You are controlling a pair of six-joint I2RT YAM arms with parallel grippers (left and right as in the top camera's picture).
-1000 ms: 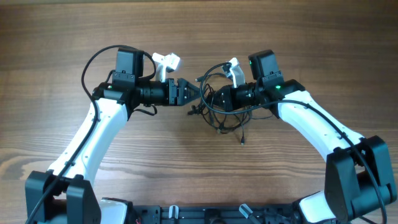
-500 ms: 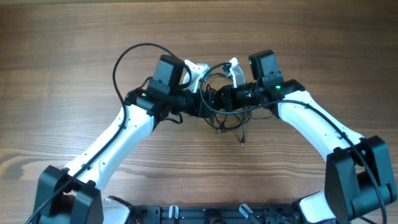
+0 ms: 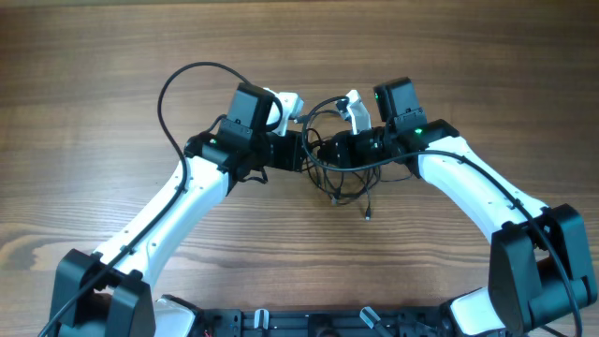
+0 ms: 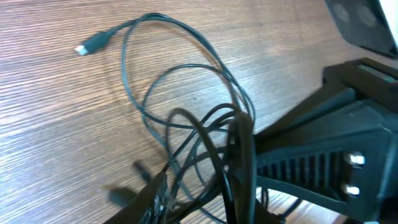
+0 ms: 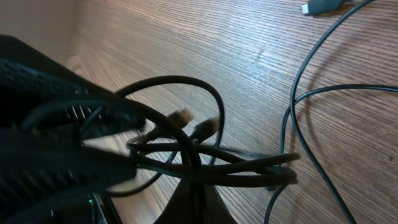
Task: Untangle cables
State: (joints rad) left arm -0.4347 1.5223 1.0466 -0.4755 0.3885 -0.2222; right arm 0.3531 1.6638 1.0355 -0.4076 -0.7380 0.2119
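Cables (image 3: 337, 174) shifted, left hand (image 3: 307, 150) back (slightly)

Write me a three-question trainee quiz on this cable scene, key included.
1. True or false: the left gripper is far from the right gripper.
2. In the left wrist view, the plug lies: A) on the table; B) between fingers; C) on an arm.
3. Fill in: the cables are coloured ___.
Key: 1 false; 2 A; 3 black.
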